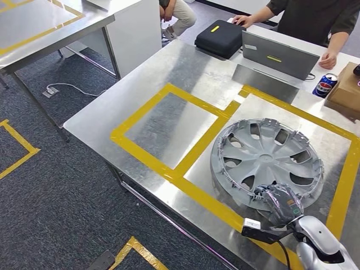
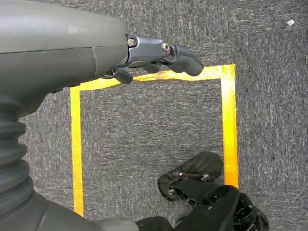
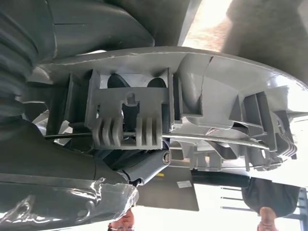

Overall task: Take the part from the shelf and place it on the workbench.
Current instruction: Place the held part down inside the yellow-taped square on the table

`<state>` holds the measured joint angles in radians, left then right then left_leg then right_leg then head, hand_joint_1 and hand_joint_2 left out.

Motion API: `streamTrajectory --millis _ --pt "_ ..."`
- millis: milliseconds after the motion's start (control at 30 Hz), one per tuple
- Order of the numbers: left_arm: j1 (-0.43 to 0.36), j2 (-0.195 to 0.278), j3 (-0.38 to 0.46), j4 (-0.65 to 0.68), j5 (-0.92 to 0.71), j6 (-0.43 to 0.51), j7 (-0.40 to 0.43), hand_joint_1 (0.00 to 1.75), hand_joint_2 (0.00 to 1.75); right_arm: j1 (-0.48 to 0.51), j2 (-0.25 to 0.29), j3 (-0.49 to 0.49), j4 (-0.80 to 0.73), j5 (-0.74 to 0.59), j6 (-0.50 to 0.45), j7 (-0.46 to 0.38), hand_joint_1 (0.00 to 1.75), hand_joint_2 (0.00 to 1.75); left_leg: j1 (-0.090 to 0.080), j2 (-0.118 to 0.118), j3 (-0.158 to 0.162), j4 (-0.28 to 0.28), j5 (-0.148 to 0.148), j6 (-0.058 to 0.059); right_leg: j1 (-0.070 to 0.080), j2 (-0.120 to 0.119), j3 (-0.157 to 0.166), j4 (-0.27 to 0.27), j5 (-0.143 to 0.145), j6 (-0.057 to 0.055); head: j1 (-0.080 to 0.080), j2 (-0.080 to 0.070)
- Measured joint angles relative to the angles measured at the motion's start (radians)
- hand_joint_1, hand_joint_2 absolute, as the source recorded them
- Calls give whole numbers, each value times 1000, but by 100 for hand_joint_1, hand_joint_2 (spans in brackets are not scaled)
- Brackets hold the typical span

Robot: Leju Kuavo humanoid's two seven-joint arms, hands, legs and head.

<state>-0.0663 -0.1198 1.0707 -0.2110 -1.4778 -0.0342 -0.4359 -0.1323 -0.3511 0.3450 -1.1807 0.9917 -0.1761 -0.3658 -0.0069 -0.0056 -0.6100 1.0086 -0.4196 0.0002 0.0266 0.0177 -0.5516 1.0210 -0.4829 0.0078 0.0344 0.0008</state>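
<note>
While the hubcap lies on the bench, the scene from left to right:

Carpet: dark grey carpet (image 1: 63,191) with yellow tape corners lies left of the bench.

Bench: a bare metal bench (image 1: 140,95) carries two squares of yellow tape (image 1: 170,169) side by side.

Left square: the left square (image 1: 170,126) shows plain metal inside its tape.

Left hand: the left hand (image 2: 160,55) hangs over the carpet above a yellow taped square on the floor; its dark fingers are loosely bent with nothing between them.

Case: a black zip case (image 1: 220,38) sits at the bench's far edge, just beside a grey laptop (image 1: 278,55).

Part: the grey hubcap (image 1: 265,163) lies inner side up inside the right taped square, its ribs and clips facing upward.

Right hand: the right hand (image 1: 282,203) grips the hubcap at its near rim, thumb on the outside; in the right wrist view the fingers (image 3: 145,166) reach over the rim and down inside, against the clips of the hubcap (image 3: 203,91).

People: one person (image 1: 314,19) sits behind the laptop with hands on the far bench; another person's knees (image 1: 180,17) show further left.

Far right: a blue drink can (image 1: 324,85) stands just beside a brown cardboard box (image 1: 346,90).
</note>
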Motion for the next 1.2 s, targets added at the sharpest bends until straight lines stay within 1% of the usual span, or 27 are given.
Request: streamTrajectory --millis 33,67,100,167,200,233,400,500,633,767,867,933,967,1000,1033,1067,1100,1133,1167,1200 --pt "0 0 0 0 0 -2 0 0 175 0 0 3 0 -4 -1 4 140 175 0 0 0 0 0 0 0 0 0 0 0 0 0 0" --pt "0 0 -1 0 -2 -4 -1 0 175 0 0 5 0 -10 -2 8 100 175 0 0 0 0 0 0 0 0 0 0 0 0 0 0" --pt "0 0 -3 0 -5 -6 0 0 175 1 0 6 0 -17 -5 11 68 175 0 0 0 0 0 0 0 0 0 0 0 0 0 0" --pt "1 0 -10 0 -10 -12 1 0 87 7 0 5 0 -34 -13 15 3 175 0 0 0 0 0 0 0 0 0 0 0 0 0 0" --pt "1 0 -13 0 -7 -16 1 0 44 11 0 4 0 -44 -17 16 0 175 0 0 0 0 0 0 0 0 0 0 0 0 0 0" --pt "2 0 -15 0 -1 -21 -1 0 0 17 -1 2 -2 -52 -21 18 0 175 0 0 0 0 0 0 0 0 0 0 0 0 0 0" --pt "4 0 -14 0 25 -29 -4 0 0 55 -5 -26 -42 -62 -37 51 0 175 0 -1 0 0 0 0 0 -2 0 0 -1 0 0 0" --pt "5 0 -12 0 41 -22 -4 0 0 97 -4 -38 -107 -63 -50 83 0 175 -1 -2 0 0 -1 1 -1 -3 3 0 -1 1 0 0" --pt "8 0 -3 0 59 -10 -1 0 0 172 0 -40 -220 -120 -53 90 0 0 -4 -2 -1 0 -2 2 -4 -4 7 0 -1 3 0 0" --pt "9 -1 12 0 75 -1 -1 0 0 235 9 -36 -343 -222 -63 48 0 0 -7 -3 -1 0 -5 7 -7 -4 7 0 -4 7 0 0" --pt "10 -1 22 0 83 4 -2 0 0 277 17 -25 -433 -267 -73 26 0 0 -11 -3 -1 0 -8 12 -11 -4 8 -2 -6 11 0 0" --pt "10 -4 28 0 89 8 -2 0 0 299 21 -13 -487 -291 -80 15 0 0 -7 -2 1 -5 -3 17 -10 -4 6 3 -9 15 -1 0" --pt "9 -6 31 0 91 10 -2 0 0 308 22 -7 -511 -307 -86 5 0 0 -3 -1 3 -9 0 19 -9 -5 1 16 -20 19 1 0" --pt "9 -8 34 0 92 12 -2 0 0 316 23 -2 -531 -323 -93 -6 0 0 2 0 5 -13 4 21 -8 -6 -10 46 -41 24 3 0" --pt "9 -9 35 0 93 14 -2 0 0 323 24 5 -550 -339 -102 -19 0 0 4 1 6 -15 5 22 -11 -7 -31 96 -74 29 5 0" --pt "9 -9 37 0 94 16 -2 0 0 331 27 13 -567 -352 -111 -31 0 0 6 1 6 -15 5 23 -15 -7 -56 158 -111 36 7 0" --pt "10 -10 39 0 95 17 -2 0 0 339 29 21 -583 -362 -120 -40 0 0 6 2 5 -15 5 22 -20 -8 -82 220 -140 41 7 0" --pt "10 -11 41 0 95 18 -2 0 0 348 33 28 -596 -367 -130 -46 0 0 8 2 4 -15 6 21 -26 -8 -98 261 -153 46 7 0" --pt "10 -12 44 0 95 20 -1 0 0 358 36 34 -608 -370 -144 -51 0 0 9 3 3 -15 7 19 -31 -9 -99 269 -146 51 7 0" --pt "11 -13 47 0 96 22 -1 0 0 367 41 39 -617 -372 -162 -54 0 0 12 1 2 -15 9 15 -35 -9 -80 237 -121 56 7 0"
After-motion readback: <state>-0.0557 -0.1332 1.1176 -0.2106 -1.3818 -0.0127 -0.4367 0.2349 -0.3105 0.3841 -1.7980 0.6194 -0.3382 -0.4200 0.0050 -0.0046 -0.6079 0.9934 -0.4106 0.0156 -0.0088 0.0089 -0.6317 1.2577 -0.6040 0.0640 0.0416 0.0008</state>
